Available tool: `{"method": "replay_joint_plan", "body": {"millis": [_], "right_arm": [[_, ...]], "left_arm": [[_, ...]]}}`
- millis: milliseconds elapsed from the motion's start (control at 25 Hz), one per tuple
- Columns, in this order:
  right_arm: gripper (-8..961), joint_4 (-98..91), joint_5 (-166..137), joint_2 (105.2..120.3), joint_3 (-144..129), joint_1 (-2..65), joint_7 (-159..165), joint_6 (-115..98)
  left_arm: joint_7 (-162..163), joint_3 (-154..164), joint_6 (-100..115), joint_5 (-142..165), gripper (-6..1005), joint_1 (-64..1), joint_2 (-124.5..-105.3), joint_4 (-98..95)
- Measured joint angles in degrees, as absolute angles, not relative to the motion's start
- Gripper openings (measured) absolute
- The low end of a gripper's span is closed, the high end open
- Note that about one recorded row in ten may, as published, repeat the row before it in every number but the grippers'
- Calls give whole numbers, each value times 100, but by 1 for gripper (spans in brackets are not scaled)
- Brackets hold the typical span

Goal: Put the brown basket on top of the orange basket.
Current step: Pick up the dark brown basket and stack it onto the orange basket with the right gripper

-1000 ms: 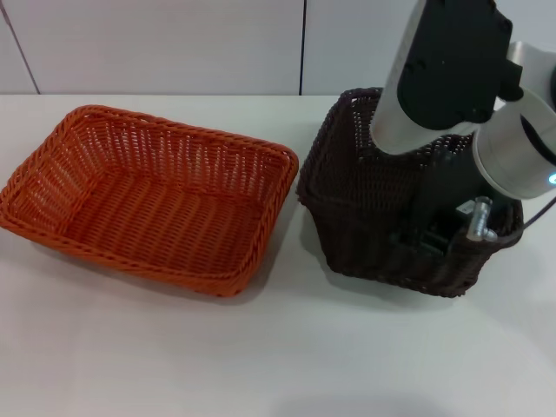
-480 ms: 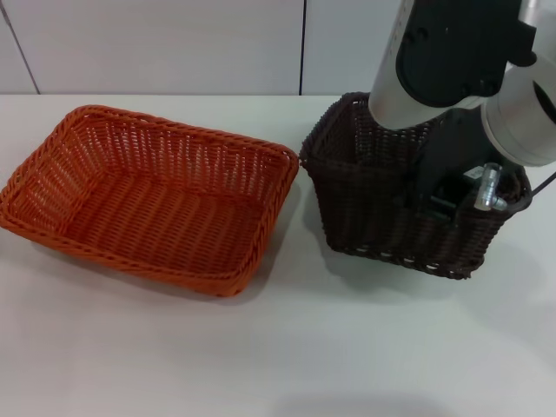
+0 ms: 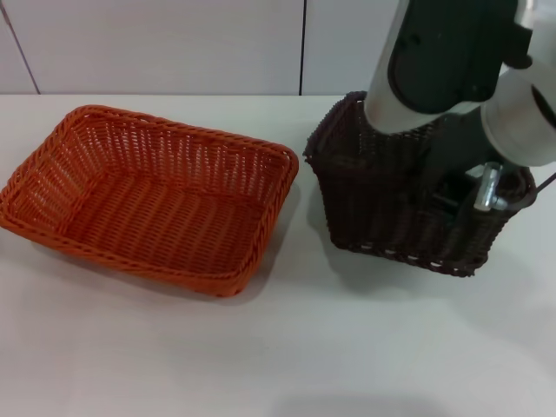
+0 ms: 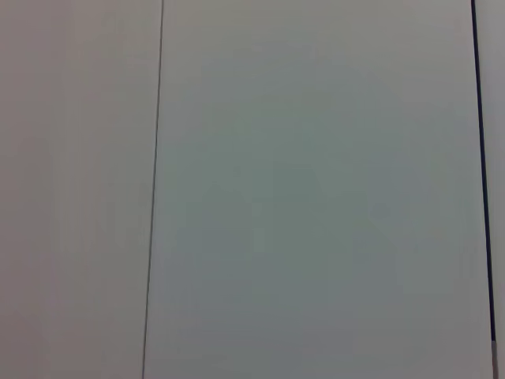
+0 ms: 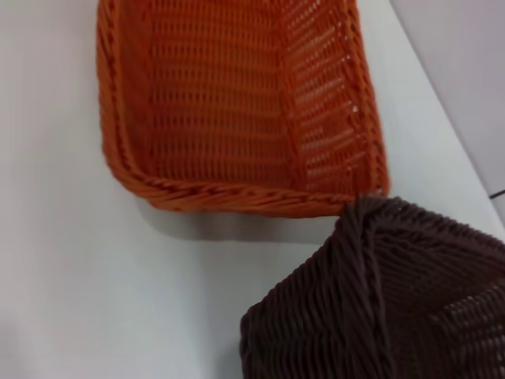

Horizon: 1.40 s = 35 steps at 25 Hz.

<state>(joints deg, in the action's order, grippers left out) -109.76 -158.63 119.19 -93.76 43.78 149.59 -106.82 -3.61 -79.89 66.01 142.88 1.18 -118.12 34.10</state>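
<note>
The brown basket (image 3: 382, 208) hangs tilted just above the table at the right, a shadow under its near edge. My right gripper (image 3: 473, 201) is shut on its near rim, one finger inside and one outside. The orange basket (image 3: 156, 195) rests flat on the table at the left, its right rim a short gap from the brown one. In the right wrist view a corner of the brown basket (image 5: 371, 308) shows close up, with the orange basket (image 5: 237, 95) beyond it. My left gripper is out of view; its wrist camera faces only a pale wall.
The white table (image 3: 261, 347) spreads in front of both baskets. A pale panelled wall (image 3: 174, 43) runs behind them. My right arm (image 3: 443, 61) covers the back right part of the brown basket.
My right arm has risen and carried the brown basket up off the table, tilting it. The orange basket has stayed where it was.
</note>
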Motion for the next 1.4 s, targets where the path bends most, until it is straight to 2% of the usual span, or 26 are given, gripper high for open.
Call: {"method": "replay_joint_plan", "body": {"millis": [520, 1400], "right_arm": [[175, -10737, -15760, 11933, -9863, 4196, 14970, -10207], [175, -11528, -16713, 11905, -9941, 4815, 14925, -10523]], "left_arm": [[-359, -7980, 6578, 14430, 728, 38, -11803, 3355], [-343, -7980, 6587, 14451, 728, 45, -11808, 3235]]}}
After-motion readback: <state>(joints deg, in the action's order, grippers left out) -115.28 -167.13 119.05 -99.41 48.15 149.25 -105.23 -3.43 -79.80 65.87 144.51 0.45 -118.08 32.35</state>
